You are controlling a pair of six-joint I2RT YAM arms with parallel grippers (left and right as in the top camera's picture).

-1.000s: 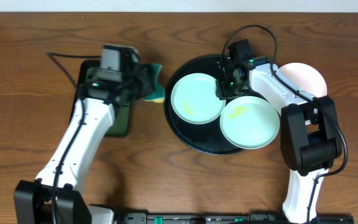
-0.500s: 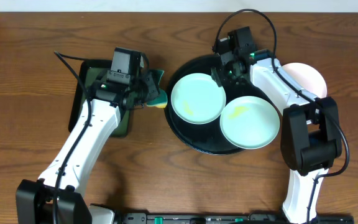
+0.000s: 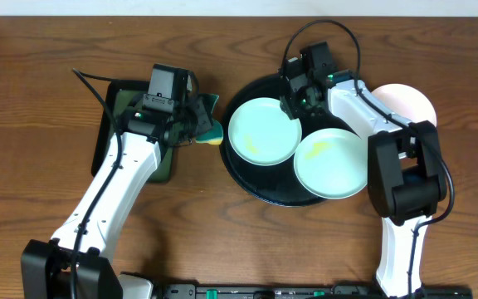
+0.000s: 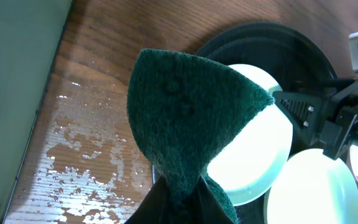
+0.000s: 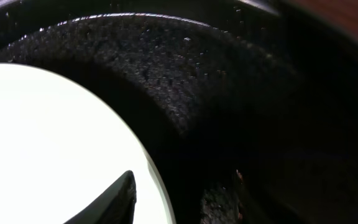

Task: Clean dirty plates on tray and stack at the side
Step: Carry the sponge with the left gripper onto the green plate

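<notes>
small rectangular tray (image 3: 127, 106) far left, not in play. left gripper (image 3: 196, 124) is clamped tight on the sponge (image 3: 211, 126), hanging over the table (image 3: 197, 208) just beside the tray (image 3: 256, 184), touching no plate. on the round black tray: left plate (image 3: 262, 131) and right plate (image 3: 334, 162), both smeared yellow, rims meeting. can't tell which rides on top. right gripper (image 3: 295, 101) sits at the left plate's back-right rim. wrist view shows one fingertip (image 5: 114, 198) over the plate edge, other side too dark, so can't tell whether it has pinched the rim or stands open. third plate (image 3: 407, 101) is off the tray at the far right, partly under the right arm. risks: glossy rim slips out of a shallow pinch. lifting the left plate could drag the right one. sponge pressure on an unsteadied plate would skate it across the tray. both arms converge on one plate, so a clash is likely.
</notes>
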